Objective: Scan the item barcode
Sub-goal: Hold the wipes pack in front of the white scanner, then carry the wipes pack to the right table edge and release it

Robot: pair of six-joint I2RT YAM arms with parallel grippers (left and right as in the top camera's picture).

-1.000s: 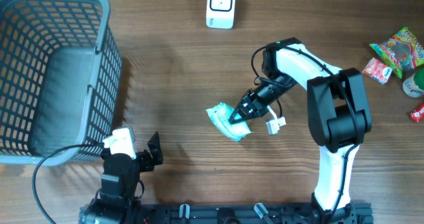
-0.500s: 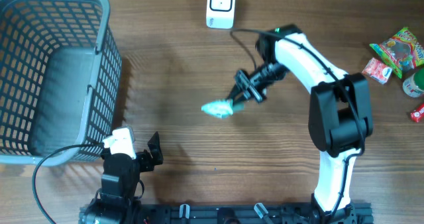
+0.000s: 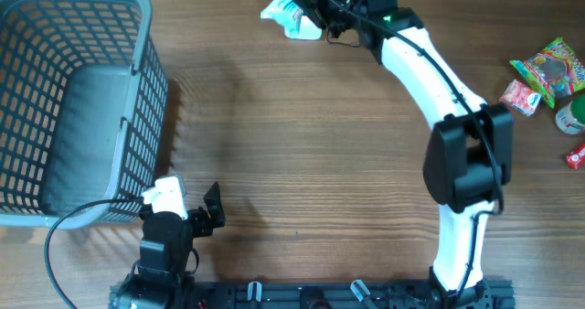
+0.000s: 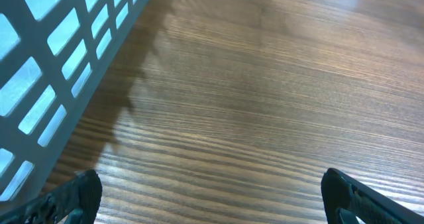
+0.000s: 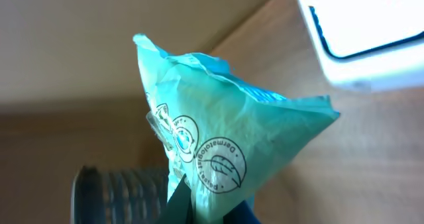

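The teal packet (image 3: 281, 2) is at the upper edge of the overhead frame, a little left of centre, lifted off the table (image 3: 302, 163) and clamped in the right gripper (image 3: 313, 0), whose claw is pressed together on it. The packet lies over the upper left part of the white scanner (image 3: 303, 32), so only the lower part of the scanner shows below it, and the frame's edge cuts the packet's top. In the right wrist view the packet fills the middle as a crumpled wedge with small round printed marks, and it hides the fingers almost completely; only a dark sliver shows at the bottom edge. Which face it turns to the scanner I cannot tell. The scanner is a bright, overexposed corner at the upper right of that view. The right arm reaches up from the lower right of the overhead frame. The grey basket (image 3: 146, 80) fills the upper left, cut off by the frame. The left gripper (image 4: 212, 201) sits at the lower left of the overhead frame beside the basket, its claw wide apart; its fingertips (image 4: 76, 194) show only in the bottom corners of its own view. Some coloured snack packs (image 3: 548, 71) lie at the right edge, partly cut off.
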